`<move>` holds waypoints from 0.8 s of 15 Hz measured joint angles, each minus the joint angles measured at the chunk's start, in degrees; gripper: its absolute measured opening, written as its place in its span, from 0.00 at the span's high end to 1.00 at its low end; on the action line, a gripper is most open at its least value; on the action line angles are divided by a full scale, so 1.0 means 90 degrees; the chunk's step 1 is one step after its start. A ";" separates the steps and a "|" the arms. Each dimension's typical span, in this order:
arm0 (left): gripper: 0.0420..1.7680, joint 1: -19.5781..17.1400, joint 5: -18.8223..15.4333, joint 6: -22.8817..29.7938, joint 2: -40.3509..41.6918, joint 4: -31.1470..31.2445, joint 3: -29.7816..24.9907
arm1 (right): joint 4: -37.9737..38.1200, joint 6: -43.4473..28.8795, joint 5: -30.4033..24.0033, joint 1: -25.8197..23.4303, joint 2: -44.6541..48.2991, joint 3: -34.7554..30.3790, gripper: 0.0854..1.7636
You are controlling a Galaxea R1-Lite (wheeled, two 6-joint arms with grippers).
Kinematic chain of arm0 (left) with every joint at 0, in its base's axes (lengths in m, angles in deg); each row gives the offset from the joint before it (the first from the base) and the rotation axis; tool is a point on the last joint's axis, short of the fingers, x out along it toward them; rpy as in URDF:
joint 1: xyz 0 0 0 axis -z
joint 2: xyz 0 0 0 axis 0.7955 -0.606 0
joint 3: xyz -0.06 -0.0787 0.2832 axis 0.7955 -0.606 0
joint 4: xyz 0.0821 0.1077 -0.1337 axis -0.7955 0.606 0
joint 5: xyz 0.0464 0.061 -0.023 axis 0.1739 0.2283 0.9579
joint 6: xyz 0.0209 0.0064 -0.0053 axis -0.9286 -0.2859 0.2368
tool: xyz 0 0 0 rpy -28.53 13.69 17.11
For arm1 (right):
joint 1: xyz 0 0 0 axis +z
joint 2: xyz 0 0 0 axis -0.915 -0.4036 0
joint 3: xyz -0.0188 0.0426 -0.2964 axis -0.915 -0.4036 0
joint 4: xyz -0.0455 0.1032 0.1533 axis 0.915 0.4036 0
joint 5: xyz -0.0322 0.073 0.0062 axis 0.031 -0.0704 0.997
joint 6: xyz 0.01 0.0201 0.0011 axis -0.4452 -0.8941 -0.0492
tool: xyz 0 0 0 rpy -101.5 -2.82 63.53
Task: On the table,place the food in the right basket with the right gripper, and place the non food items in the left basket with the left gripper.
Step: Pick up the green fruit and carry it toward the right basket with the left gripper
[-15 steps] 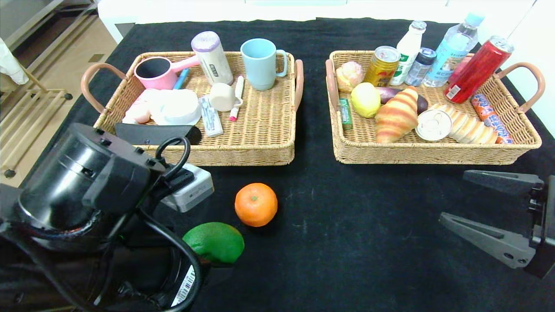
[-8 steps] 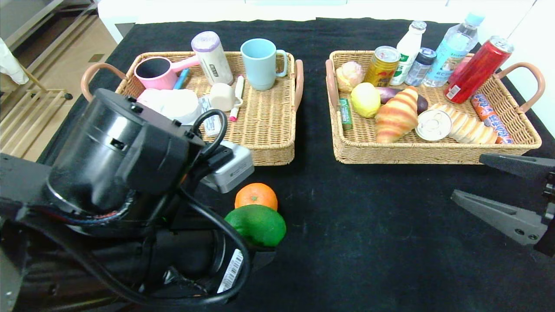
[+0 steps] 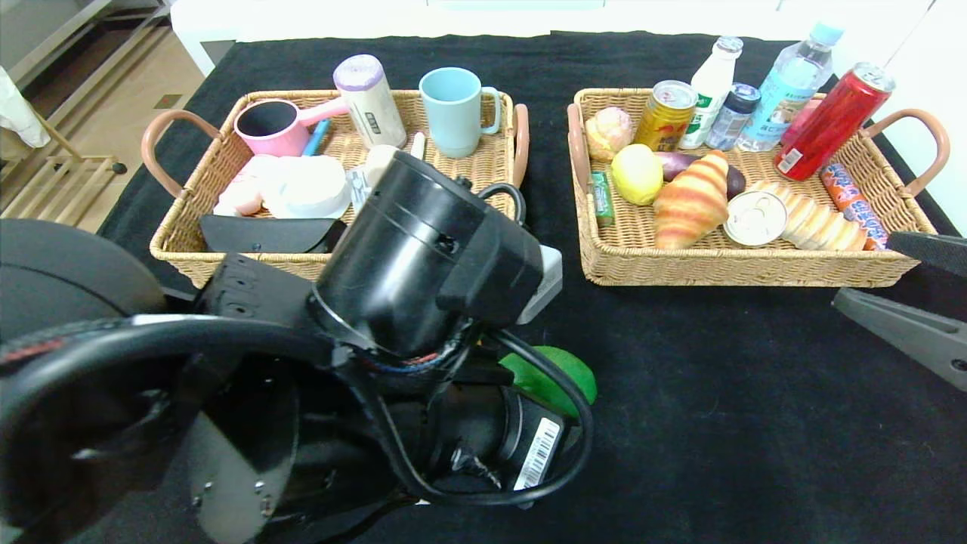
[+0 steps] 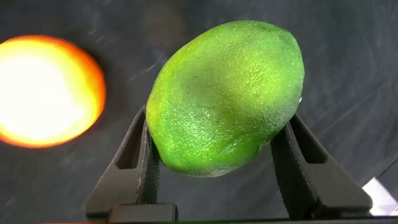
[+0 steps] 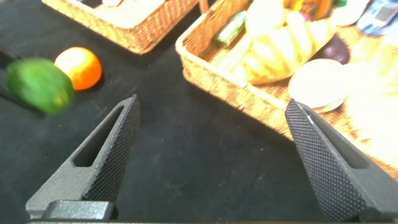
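My left gripper [image 4: 217, 121] is shut on a green lime [image 4: 227, 96], which hangs clear of the black table. In the head view the lime [image 3: 559, 374] peeks out from behind the left arm, in front of the gap between the two baskets. An orange [image 4: 46, 90] lies on the cloth beside it; in the head view the arm hides it. My right gripper [image 3: 865, 272] stands open and empty at the right edge, just in front of the right basket [image 3: 740, 268]. The right wrist view shows the lime [image 5: 38, 84] and the orange [image 5: 79, 67] far off.
The left basket [image 3: 181, 196] holds a pink cup, a blue mug [image 3: 453, 109], a black case and other non-food items. The right basket holds a croissant [image 3: 691, 200], a lemon, cans and bottles. My left arm [image 3: 423, 257] covers the left and middle of the table.
My left arm has swung to the right with the lime in its grip, past the orange, which it now hides. The right gripper has drawn back toward the right edge, still open.
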 joint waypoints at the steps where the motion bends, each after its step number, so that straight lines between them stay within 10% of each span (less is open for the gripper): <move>1: 0.41 0.0034 -0.0014 0.0009 -0.0168 -0.0015 0.0114 | 0.0000 -0.0012 0.0000 -0.0031 0.0022 0.0011 0.03; 12: 0.41 0.0261 0.0003 0.0022 -0.1448 -0.0559 0.1057 | 0.0000 -0.0079 -0.0003 -0.0121 0.0179 0.0053 0.03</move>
